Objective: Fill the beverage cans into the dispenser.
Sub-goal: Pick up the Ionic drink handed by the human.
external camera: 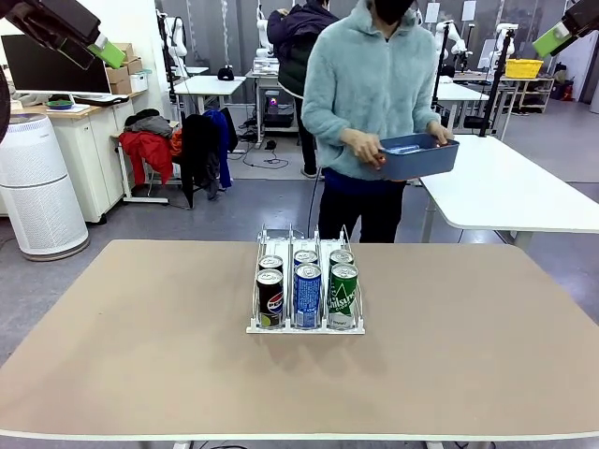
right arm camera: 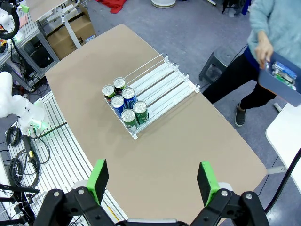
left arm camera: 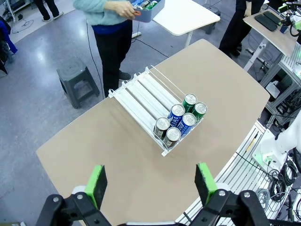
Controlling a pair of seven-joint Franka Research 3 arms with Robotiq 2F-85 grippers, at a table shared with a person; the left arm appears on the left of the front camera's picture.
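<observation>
The dispenser, a white-based wire rack with three lanes, stands in the middle of the tan table. Several beverage cans stand upright at its near end, two per lane: black, blue and green in front. My left gripper hangs high above the table, open and empty, looking down on the dispenser and the cans. High on the other side, my right gripper is also open and empty, well away from the dispenser and the cans.
A person stands at the table's far side, both hands on a dark blue bin with more cans in it. A white table stands behind on the right, and a grey stool sits on the floor near the person.
</observation>
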